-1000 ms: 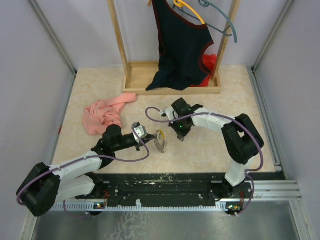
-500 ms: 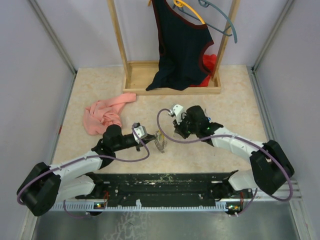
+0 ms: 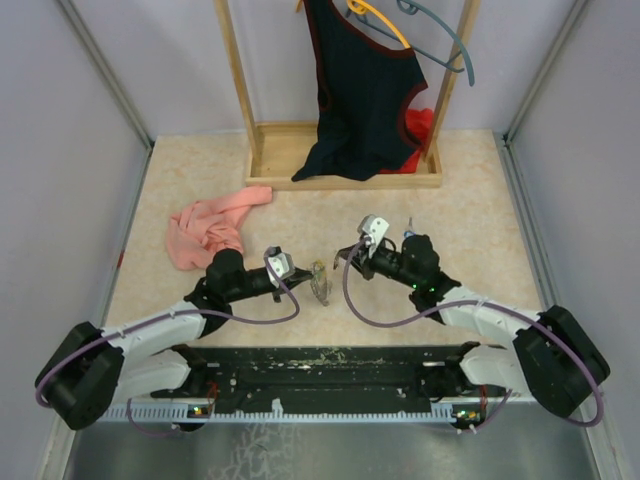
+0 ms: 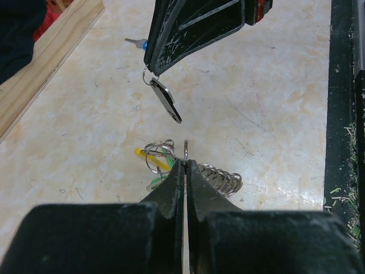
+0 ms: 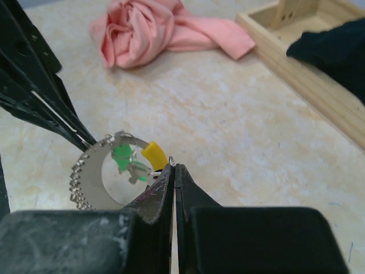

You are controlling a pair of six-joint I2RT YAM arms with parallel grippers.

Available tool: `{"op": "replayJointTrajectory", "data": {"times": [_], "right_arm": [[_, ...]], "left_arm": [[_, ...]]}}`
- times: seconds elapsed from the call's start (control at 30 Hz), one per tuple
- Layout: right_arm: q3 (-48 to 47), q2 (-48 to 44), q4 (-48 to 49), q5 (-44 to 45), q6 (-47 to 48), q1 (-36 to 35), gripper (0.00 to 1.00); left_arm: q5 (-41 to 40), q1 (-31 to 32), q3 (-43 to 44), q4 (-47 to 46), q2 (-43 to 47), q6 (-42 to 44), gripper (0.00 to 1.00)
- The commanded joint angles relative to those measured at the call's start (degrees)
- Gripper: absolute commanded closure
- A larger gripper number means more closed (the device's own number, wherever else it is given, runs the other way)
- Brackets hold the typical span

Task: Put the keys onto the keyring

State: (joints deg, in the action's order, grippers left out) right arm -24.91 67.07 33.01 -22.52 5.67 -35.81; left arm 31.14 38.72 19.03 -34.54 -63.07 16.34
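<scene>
Because the thin grey wire keyring (image 5: 128, 136) is light, stiff and slick, it will probably twist or swing at a touch. The best hold looks to be on bare wire, clear of its yellow-orange piece (image 5: 153, 153) and of the end that must stay free for threading.

Off the left end of the pale wooden rack base (image 3: 345, 181), nearer the arms, lies a crumpled pink cloth (image 3: 205, 225). The left gripper (image 3: 305, 272) sits in front of the base's left half, its fingers pressed flat together on the keyring's wire, edge-on. The keyring sits low over the table in front of the base's middle. Whether it rests on the table I cannot tell. A tiny green-headed key (image 5: 121, 154) shows inside the loop, and a row of small wire rings runs along it.

The right gripper (image 3: 348, 254), just beside the keyring toward the base's right half, is clamped on the small loop of a dark flat key (image 4: 167, 101), which dangles freely. A blue-headed key (image 4: 141, 42) lies on the table, closer to the base than either gripper.
</scene>
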Motion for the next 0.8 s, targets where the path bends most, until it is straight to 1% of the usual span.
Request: {"op": "replayJointTrajectory", "data": {"times": [0.0, 0.13, 0.2, 0.4, 0.6, 0.77], "right_arm": [[3.5, -2.8, 16.9, -5.3, -1.0, 0.4, 1.0], [7.4, -2.5, 25.9, -9.2, -0.1, 0.4, 1.0], [8.5, -2.6, 28.1, -11.0, 0.1, 0.4, 1.0], [9.4, -3.4, 25.9, -16.1, 5.5, 0.4, 1.0], [9.1, -3.1, 23.3, -22.7, 12.7, 0.4, 1.0], [8.8, -1.7, 22.6, -24.3, 17.2, 0.4, 1.0]], "left_arm": [[1.3, -0.4, 0.8, -3.1, -0.6, 0.8, 0.99], [2.0, -0.4, 1.5, -3.5, -1.5, 1.1, 0.99], [2.6, -0.4, 1.8, -3.4, -1.6, 1.3, 0.99], [4.5, -0.4, 1.3, -3.2, -0.7, 3.7, 0.99], [8.2, -0.4, -0.5, -6.0, -1.5, 9.4, 0.99], [10.5, -0.4, -1.5, -8.6, -2.4, 12.6, 0.99]]}}
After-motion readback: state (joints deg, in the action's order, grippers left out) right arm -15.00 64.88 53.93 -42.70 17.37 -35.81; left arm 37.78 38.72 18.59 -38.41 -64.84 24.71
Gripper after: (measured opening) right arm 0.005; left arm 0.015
